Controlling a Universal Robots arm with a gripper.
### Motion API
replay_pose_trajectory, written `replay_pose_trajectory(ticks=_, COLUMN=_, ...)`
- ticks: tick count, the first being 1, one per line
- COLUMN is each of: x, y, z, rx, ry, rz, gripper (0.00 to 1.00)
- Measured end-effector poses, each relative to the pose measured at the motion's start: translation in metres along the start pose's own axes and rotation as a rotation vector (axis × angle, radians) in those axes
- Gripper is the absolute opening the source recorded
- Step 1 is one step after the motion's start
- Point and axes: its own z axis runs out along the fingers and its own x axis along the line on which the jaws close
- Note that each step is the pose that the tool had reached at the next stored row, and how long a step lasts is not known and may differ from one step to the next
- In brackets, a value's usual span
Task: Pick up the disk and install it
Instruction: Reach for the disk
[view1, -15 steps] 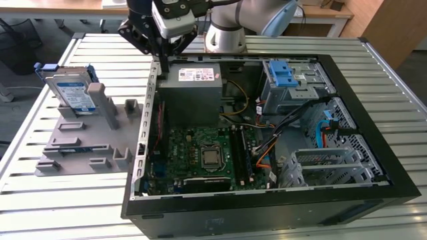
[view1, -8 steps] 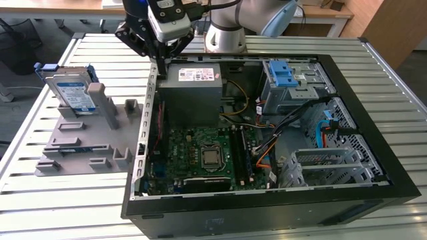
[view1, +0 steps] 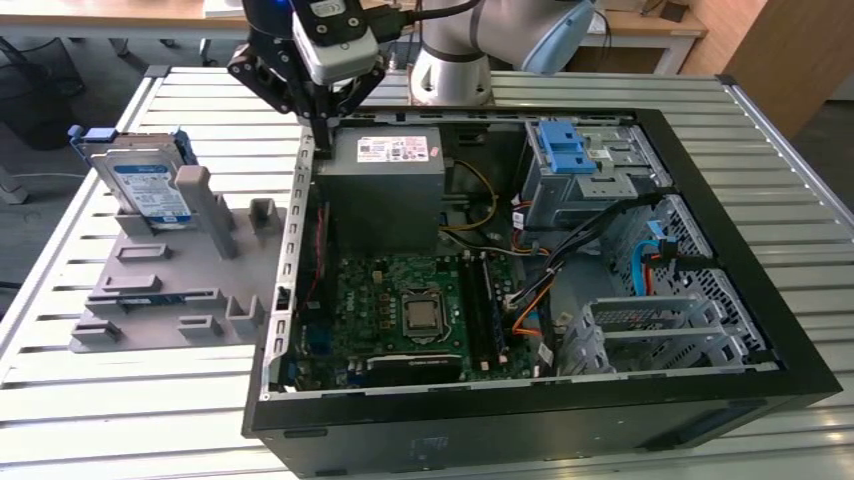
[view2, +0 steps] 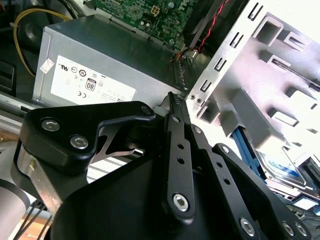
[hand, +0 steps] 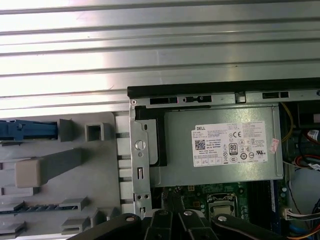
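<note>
Disk (view1: 144, 180) stands on edge in a grey holder (view1: 160, 300) on the slatted metal bench (view1: 134, 420), well apart from the pincer (view1: 320, 148), toward the exterior view's left. The pincer is closed and empty, over the case (view1: 534, 420) wall beside the grey box (view1: 387, 190). Wooden desks (view1: 134, 15) stand beyond.

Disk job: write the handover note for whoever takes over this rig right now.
The gripper is shut and holds nothing; it hangs at the wall of the open computer case at the exterior view's left, beside the grey power supply box.
The disk stands on edge in the grey holder on the table, at the exterior view's left of the case, apart from the gripper.
Done: nothing that shows.
Left: the disk is not picked up and not installed.
</note>
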Motion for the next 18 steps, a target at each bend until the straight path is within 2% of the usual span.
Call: replay_pose_trajectory(ticks=18, x=0.0047, y=-0.0003, z=0.0011, rx=0.0000, ry=0.0000, rz=0.000, gripper=0.11)
